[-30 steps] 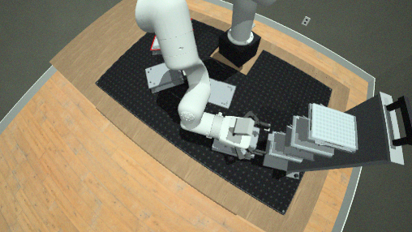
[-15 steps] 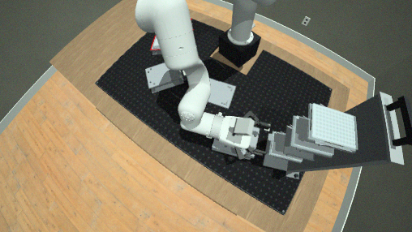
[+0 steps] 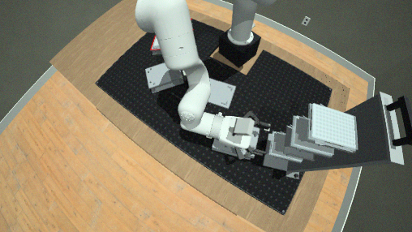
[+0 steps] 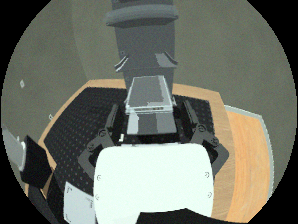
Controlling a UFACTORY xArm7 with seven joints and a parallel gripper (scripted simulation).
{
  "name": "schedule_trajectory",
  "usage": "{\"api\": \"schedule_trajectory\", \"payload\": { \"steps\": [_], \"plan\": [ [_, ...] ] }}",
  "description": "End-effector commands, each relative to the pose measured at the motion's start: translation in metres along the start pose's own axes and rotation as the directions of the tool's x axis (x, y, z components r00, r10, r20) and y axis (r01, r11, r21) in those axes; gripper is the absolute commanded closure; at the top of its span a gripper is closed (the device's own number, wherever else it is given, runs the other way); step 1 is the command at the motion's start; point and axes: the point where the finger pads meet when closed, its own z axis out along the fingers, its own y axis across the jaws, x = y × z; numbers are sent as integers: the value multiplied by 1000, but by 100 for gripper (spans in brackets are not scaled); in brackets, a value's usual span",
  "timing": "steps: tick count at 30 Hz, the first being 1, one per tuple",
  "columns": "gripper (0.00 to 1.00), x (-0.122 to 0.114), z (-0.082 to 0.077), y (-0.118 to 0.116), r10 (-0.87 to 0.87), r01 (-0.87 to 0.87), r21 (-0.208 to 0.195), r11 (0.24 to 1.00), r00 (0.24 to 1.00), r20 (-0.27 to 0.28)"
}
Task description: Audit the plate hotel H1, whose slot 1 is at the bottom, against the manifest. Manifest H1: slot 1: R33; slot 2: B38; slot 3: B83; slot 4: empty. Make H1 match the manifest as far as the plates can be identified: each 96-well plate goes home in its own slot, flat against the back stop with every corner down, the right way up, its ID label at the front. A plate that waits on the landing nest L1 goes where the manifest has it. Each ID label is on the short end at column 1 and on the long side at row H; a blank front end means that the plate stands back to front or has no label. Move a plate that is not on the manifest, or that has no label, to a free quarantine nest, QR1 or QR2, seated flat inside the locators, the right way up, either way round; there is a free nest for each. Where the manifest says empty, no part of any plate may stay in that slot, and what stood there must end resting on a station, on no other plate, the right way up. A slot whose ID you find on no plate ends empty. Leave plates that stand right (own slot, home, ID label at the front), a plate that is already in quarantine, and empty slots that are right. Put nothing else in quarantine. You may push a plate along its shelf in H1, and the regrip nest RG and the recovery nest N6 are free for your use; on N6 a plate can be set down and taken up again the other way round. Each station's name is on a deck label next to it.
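The plate hotel H1 [image 3: 320, 138] stands at the right of the black deck mat, its shelves stepping out to the left. A white 96-well plate [image 3: 333, 126] lies on its top level, wells up. Grey plates or shelves [image 3: 284, 148] show below it; I read no labels. My gripper [image 3: 263, 139] lies level, points at the hotel's front low down and is open wide. In the wrist view the open fingers flank the front end of a grey plate [image 4: 149, 96] at the foot of the hotel tower [image 4: 141, 23]. I cannot tell whether they touch it.
Two grey nests [image 3: 163, 77] [image 3: 221, 93] lie on the mat behind my arm. A red-edged nest [image 3: 156, 44] is mostly hidden by the arm. The robot base [image 3: 239, 44] stands at the back. A grey station [image 3: 231, 148] sits under my wrist.
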Motion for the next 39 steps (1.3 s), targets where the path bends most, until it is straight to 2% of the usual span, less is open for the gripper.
{"api": "schedule_trajectory", "payload": {
  "steps": [1,7,39],
  "plan": [
    [0,1,0,1,-4,4,0,1000,1000,0],
    [0,1,0,1,-4,4,0,1000,1000,0],
    [0,1,-47,1,-4,4,0,1000,1000,0]
  ]
}}
